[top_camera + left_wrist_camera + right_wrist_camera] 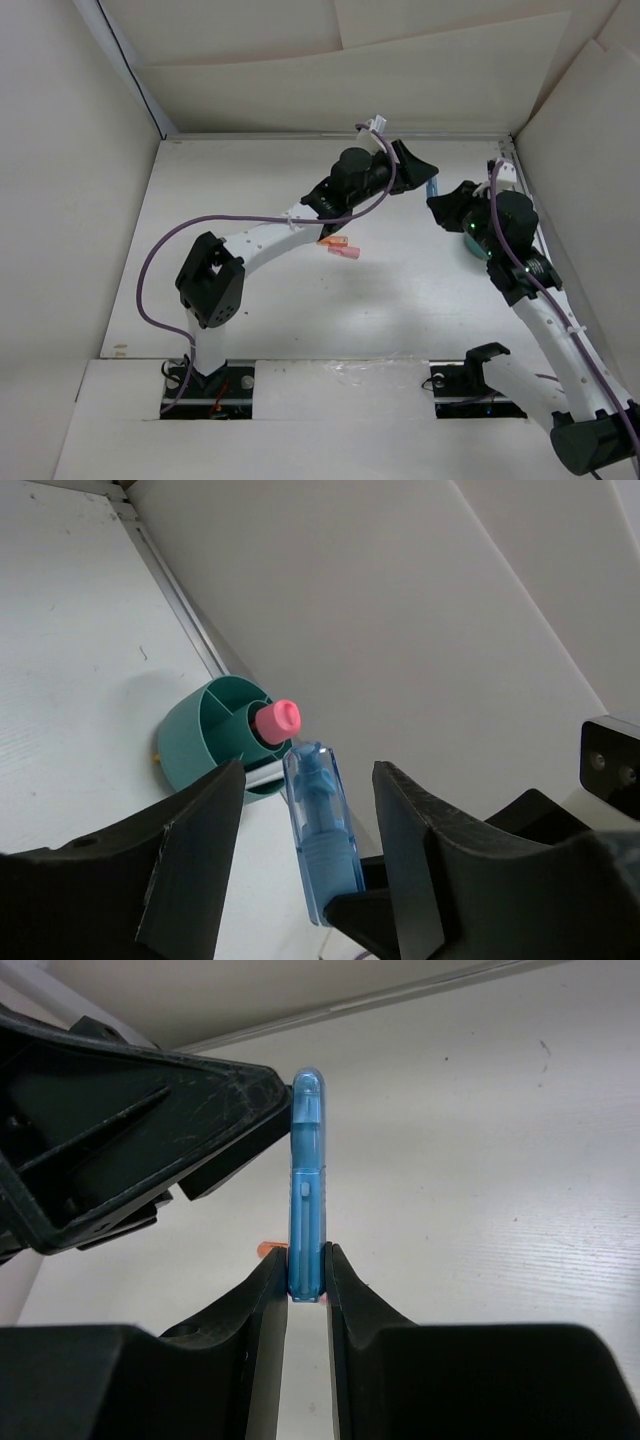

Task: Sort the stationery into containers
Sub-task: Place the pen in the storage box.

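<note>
A light blue capsule [305, 1180] is held nearly level in the air, and my right gripper [306, 1260] is shut on one end of it. My left gripper [310, 775] is open around the same capsule [322, 830], with a gap on each side. From above, both grippers meet at the capsule [432, 188] near the table's far right. The teal organizer [215, 735] sits by the right wall with a pink-topped cylinder [277, 720] standing in it. In the top view it [478, 250] is mostly hidden under my right arm. Orange [333, 242] and pink [350, 253] pieces lie mid-table.
White walls close in the table at the back and on both sides, and the right wall [420, 620] runs right behind the organizer. My left arm [260, 240] stretches diagonally across the middle of the table, above the small pieces.
</note>
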`<action>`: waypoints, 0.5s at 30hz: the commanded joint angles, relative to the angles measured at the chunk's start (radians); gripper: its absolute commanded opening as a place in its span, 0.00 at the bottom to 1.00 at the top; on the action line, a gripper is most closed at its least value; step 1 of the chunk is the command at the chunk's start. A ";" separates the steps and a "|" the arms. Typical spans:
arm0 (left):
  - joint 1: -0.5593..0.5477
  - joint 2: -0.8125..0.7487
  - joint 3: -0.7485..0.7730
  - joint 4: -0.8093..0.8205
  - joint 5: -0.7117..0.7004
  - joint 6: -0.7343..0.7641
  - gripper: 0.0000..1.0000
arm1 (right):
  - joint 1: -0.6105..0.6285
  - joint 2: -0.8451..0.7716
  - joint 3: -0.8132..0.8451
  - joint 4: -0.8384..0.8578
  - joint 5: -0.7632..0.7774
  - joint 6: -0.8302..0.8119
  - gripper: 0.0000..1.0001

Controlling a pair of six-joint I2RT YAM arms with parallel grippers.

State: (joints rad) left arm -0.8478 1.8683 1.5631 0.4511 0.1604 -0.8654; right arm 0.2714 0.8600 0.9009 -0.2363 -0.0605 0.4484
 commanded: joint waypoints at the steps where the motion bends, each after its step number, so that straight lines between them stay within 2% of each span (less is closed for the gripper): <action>1: 0.001 -0.061 0.005 0.037 0.019 0.011 0.51 | -0.015 -0.016 0.006 0.068 0.027 0.015 0.07; 6: 0.001 -0.061 0.005 0.026 0.019 0.020 0.62 | -0.024 -0.026 -0.013 0.068 0.027 0.015 0.05; 8: 0.001 -0.061 0.014 0.012 0.010 0.031 0.78 | -0.035 -0.035 -0.013 0.068 0.037 0.024 0.04; 15: 0.001 -0.087 -0.017 -0.045 -0.117 0.085 0.76 | -0.101 -0.035 -0.045 0.045 0.056 0.044 0.01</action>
State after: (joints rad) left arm -0.8482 1.8660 1.5620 0.4026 0.1120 -0.8200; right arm 0.2039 0.8375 0.8646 -0.2253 -0.0299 0.4686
